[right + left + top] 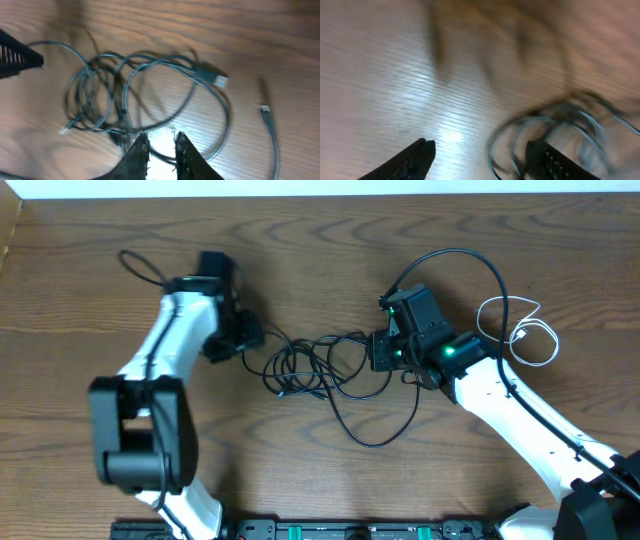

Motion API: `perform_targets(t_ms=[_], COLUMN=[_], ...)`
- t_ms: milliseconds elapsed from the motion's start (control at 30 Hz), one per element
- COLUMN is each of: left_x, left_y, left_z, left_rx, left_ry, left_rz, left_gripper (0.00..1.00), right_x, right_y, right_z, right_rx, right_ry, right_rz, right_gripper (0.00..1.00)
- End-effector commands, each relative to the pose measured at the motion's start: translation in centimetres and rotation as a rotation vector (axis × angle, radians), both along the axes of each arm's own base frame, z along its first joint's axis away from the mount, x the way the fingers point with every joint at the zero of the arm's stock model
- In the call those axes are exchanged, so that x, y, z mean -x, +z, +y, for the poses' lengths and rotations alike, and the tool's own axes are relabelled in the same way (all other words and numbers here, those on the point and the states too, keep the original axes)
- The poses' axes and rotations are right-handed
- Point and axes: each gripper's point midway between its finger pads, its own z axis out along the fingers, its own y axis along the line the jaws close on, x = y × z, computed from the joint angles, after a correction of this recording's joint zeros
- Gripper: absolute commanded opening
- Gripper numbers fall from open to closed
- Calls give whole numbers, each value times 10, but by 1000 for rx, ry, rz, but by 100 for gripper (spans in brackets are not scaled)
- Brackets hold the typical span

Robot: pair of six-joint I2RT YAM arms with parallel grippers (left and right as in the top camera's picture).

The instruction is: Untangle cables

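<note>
Your left gripper [480, 147] stands open by blurred cables [540, 111]; right gripper [161, 137] barely parted (nothing visibly between its fingers).

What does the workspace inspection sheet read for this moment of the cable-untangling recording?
Surface: brown wooden table.
Job's things: black cables tangled in loops between the arms; white cable coiled apart, right side.
Clutter: nothing seen.
Jaws: left jaws wide apart beside the tangle; right jaws slightly apart, nothing between.
Cables: arm cord looping off each wrist.
Surroundings: pale strip past the far edge.
</note>
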Motion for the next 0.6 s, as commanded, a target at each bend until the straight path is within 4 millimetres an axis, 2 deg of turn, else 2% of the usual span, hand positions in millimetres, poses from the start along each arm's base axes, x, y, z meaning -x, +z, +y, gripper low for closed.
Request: perform_targets(t_ms=[0, 67, 133, 167, 367, 400, 500, 567], left_x=[-1, -1, 0, 0, -2, -2, -2, -2], left_y=[24, 22, 21, 20, 19, 18, 16, 15], left_z=[-19, -14, -11, -11, -11, -10, -7, -7], left_rx=[262, 272, 271, 271, 266, 261, 243, 243], left_ry=[-119, -98, -89, -90, -91, -90, -89, -90], left_rz=[-71, -70, -68, -69, -73, -74, -74, -79], left_gripper=[68, 75, 75, 80, 81, 76, 49, 38], right_x=[8, 10, 10, 11, 17, 21, 33, 42], right_y=[9, 12, 15, 17, 13, 7, -10, -24], right_z=[19, 27, 35, 40, 61, 65, 77, 85], right_rx=[-104, -143, -177, -192, -203, -195, -171, -151], right_ry=[43, 72, 98, 112, 165, 177, 212, 237], right_rz=[36, 41, 39, 33, 22, 36, 79, 111], right_gripper=[39, 45, 48, 49, 53, 54, 49, 49])
